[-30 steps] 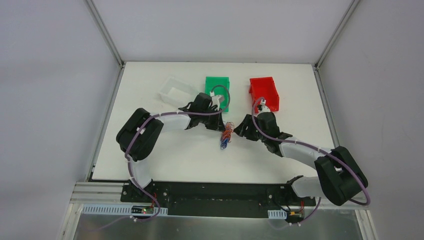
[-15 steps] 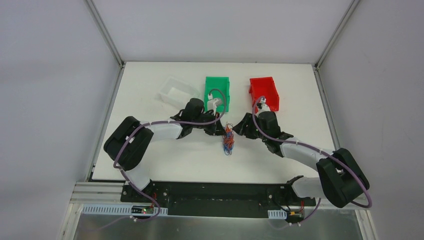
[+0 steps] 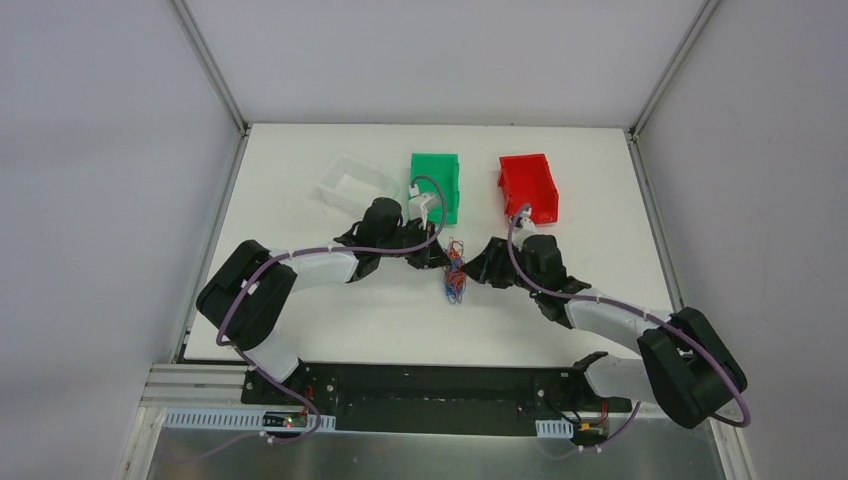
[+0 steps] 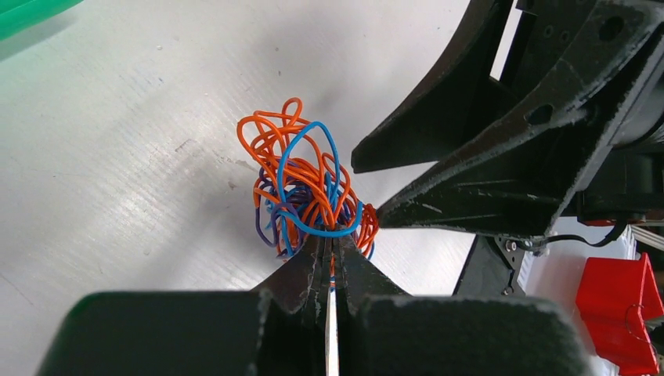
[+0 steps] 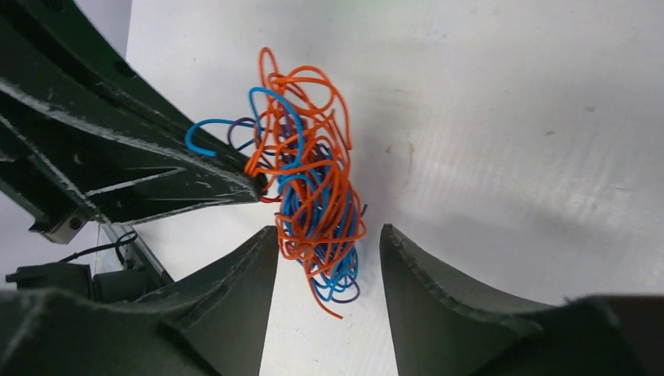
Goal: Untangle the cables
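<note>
Just beyond the tips of the spread right pincer (image 5: 329, 231) sit the tangled cables (image 5: 309, 172).

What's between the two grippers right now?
Only the cables: the left gripper is shut on them, and they sit just in front of the right gripper's open fingers. Both wrist views show it.

cables (image 4: 301, 184): glossy plastic-coated | table (image 4: 117, 133): matt white, faintly scuffed | left gripper (image 4: 330, 249): matt black plastic

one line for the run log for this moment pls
left gripper: shut on cables | right gripper: open, jaws just short of cables | cables: tangled in one clump
</note>
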